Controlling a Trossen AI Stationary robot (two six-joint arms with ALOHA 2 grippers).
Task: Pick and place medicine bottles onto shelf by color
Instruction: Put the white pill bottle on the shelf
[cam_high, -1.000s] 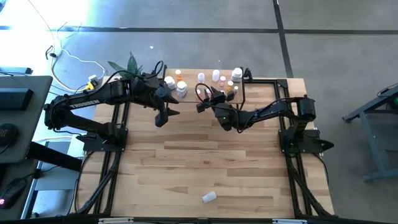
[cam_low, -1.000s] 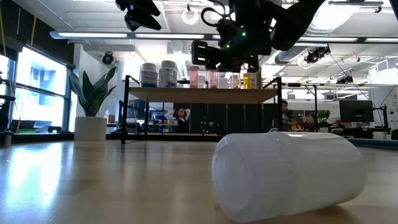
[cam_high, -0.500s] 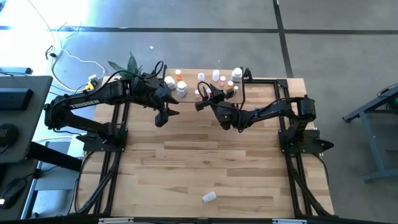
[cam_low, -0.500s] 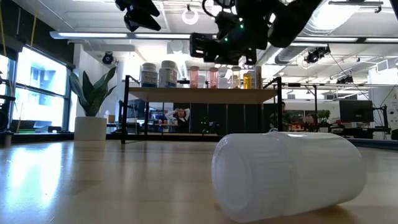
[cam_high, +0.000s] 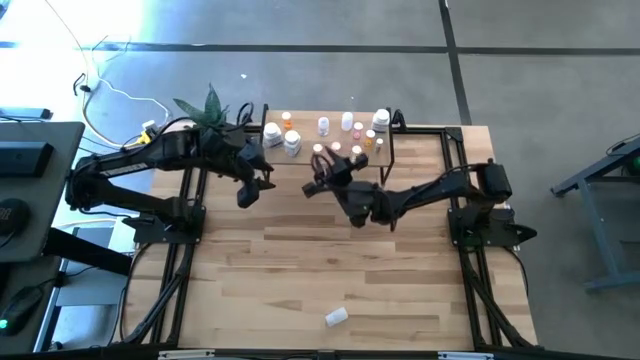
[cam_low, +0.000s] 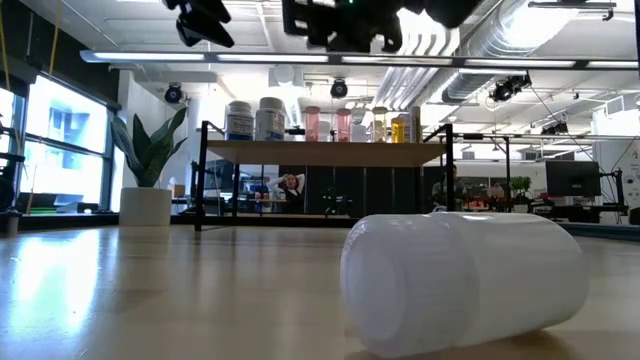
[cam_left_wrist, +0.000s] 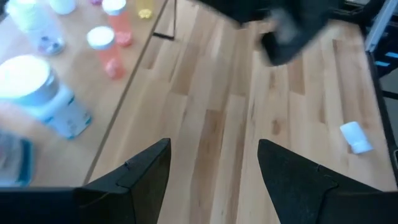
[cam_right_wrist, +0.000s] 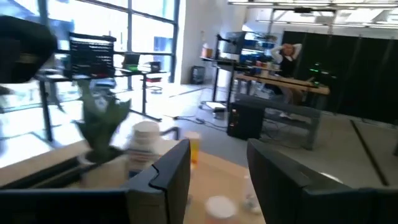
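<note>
Since every other bottle already stands on the shelf, the coming move turns on the one stray white bottle (cam_high: 336, 317) lying on its side at the near edge of the surface (cam_high: 300, 260), a little right of centre. In the low view it fills the foreground, its long axis running roughly left to right with the round end toward the left. It lies well apart from both arms, on the near side of them. The right pincer (cam_high: 318, 184) hangs above the middle of the surface just near of the shelf, and looks to be the closer of the two. Its fingers stand open in its wrist view with nothing between them. The left pincer (cam_high: 246, 193) hovers off the shelf's left end, likewise open and empty, and its wrist view catches the stray bottle far off.

Farther back, the shelf (cam_high: 385, 165) sits along the far edge. Counting from above, it carries about eleven bottles: some five white at the left and right ends and in the back middle, two or three orange, the rest pinkish, though the small ones are hard to separate. A potted plant (cam_high: 205, 105) stands at the far left corner.
</note>
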